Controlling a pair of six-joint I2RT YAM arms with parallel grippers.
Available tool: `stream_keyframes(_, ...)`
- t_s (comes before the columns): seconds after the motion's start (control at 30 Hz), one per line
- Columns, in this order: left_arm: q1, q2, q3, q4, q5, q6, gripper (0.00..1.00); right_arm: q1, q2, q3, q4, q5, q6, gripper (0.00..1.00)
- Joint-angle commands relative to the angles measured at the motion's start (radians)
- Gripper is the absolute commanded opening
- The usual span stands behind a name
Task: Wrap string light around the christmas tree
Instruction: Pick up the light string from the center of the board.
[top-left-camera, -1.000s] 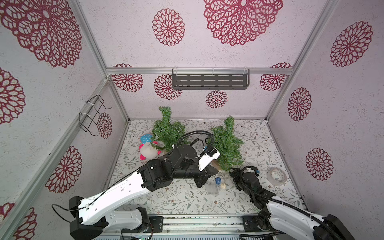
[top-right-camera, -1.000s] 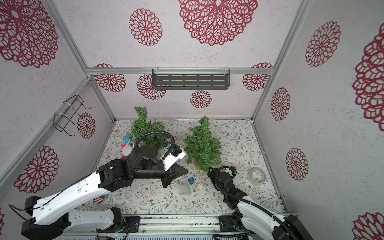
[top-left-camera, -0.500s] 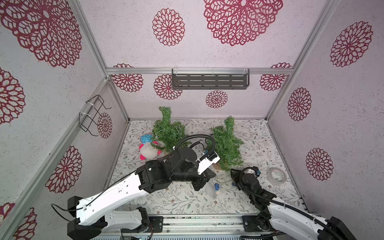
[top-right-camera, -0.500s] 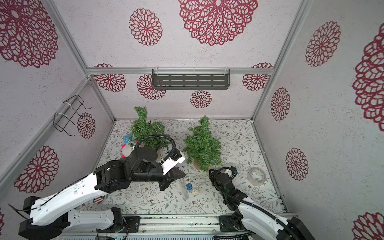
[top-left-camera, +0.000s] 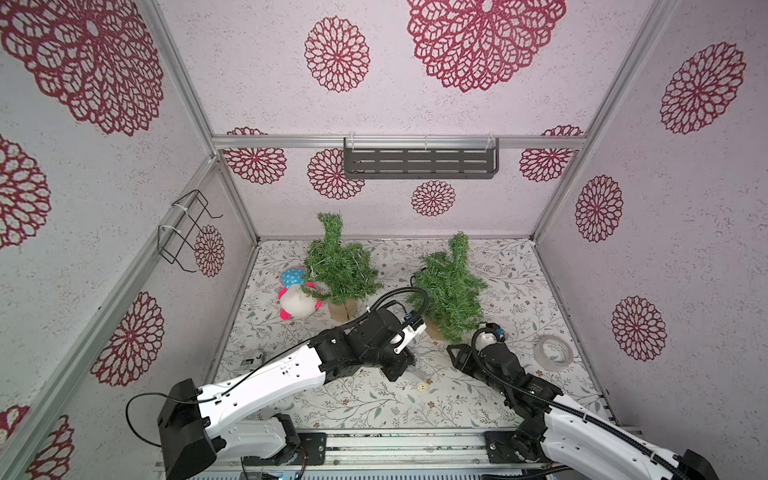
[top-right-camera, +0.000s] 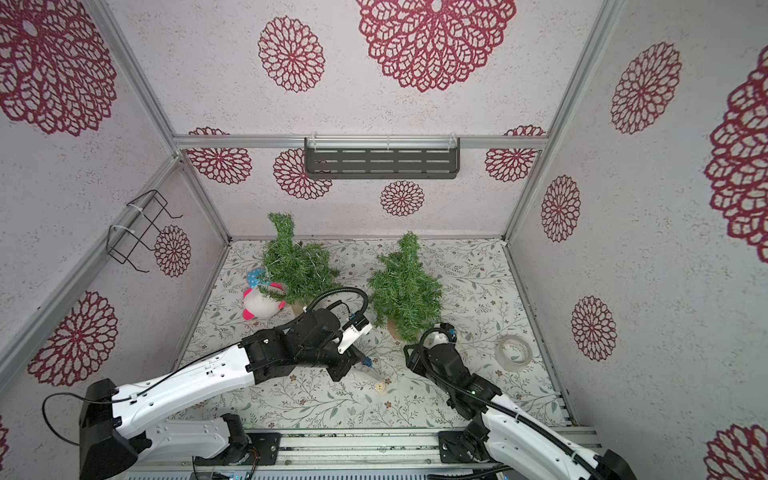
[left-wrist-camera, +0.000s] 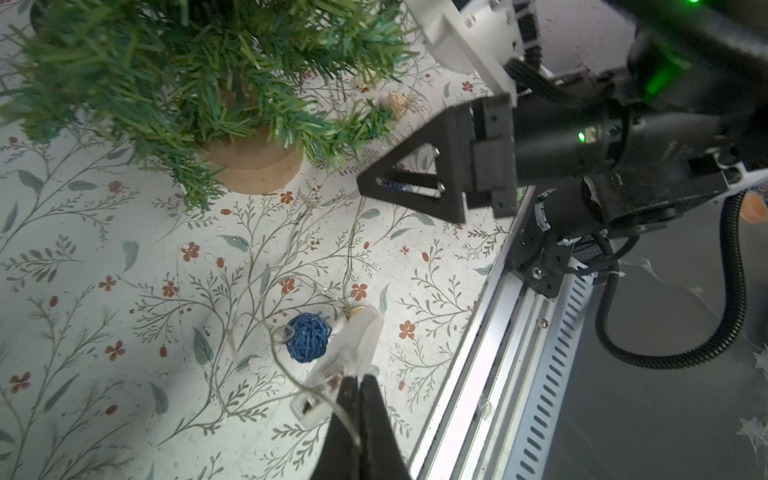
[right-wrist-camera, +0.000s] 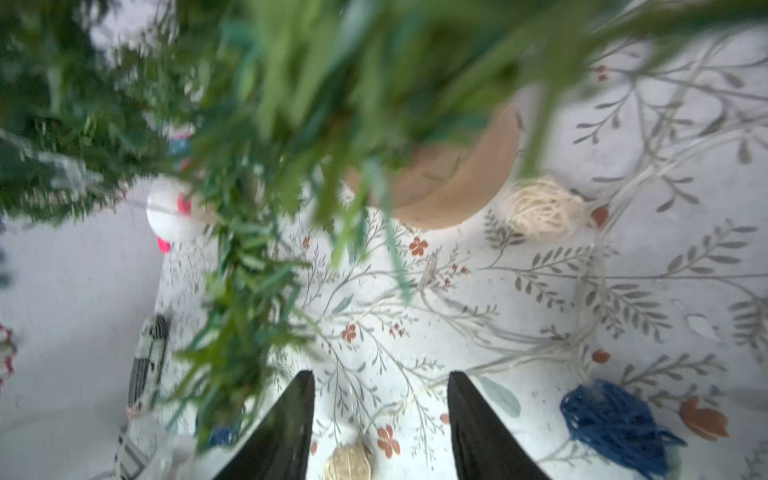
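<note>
String light (left-wrist-camera: 308, 342) — left end effector (left-wrist-camera: 357, 379) (closed)

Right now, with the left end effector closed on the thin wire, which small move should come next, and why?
Probably lift the left end effector slightly toward the tree: the string light lies slack beside it, not yet wrapped.

Desk (top-left-camera: 519, 282): floral cover.
Back: tree (top-left-camera: 338, 270), toy (top-left-camera: 295, 301) beside it; second tree (top-left-camera: 451, 282) apart.
Right edge: tape roll (top-left-camera: 552, 351).
Front: light wire (left-wrist-camera: 291, 237), blue ball (left-wrist-camera: 308, 341), cream ball (top-left-camera: 422, 387).
</note>
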Motion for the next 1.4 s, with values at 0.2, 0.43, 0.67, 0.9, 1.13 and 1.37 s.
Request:
stream_keyframes(0.2, 0.013, -0.079, 0.036, 0.029, 0.024, -0.017, 0.00, 0.307, 0.071, 0.009, 0.187, 0.181, -0.460, 0.51)
stream_keyframes(0.43, 0.013, -0.151, 0.064, -0.007, 0.023, -0.013, 0.00, 0.340, 0.290, 0.072, 0.333, 0.213, -0.569, 0.50)
stream_keyframes(0.67, 0.014, -0.214, 0.042, -0.018, -0.014, -0.003, 0.00, 0.338, 0.447, 0.163, 0.311, 0.318, -0.588, 0.26)
stream_keyframes(0.9, 0.050, -0.211, -0.067, 0.009, -0.113, -0.031, 0.00, 0.322, 0.304, 0.178, 0.018, 0.414, -0.611, 0.00)
stream_keyframes(1.13, 0.050, -0.127, -0.179, 0.187, -0.024, -0.058, 0.00, 0.318, 0.129, 0.320, -0.207, 0.485, -0.655, 0.00)
stream_keyframes(1.37, 0.035, -0.029, -0.257, 0.403, 0.037, -0.116, 0.02, 0.315, 0.174, 0.385, -0.323, 0.508, -0.684, 0.00)
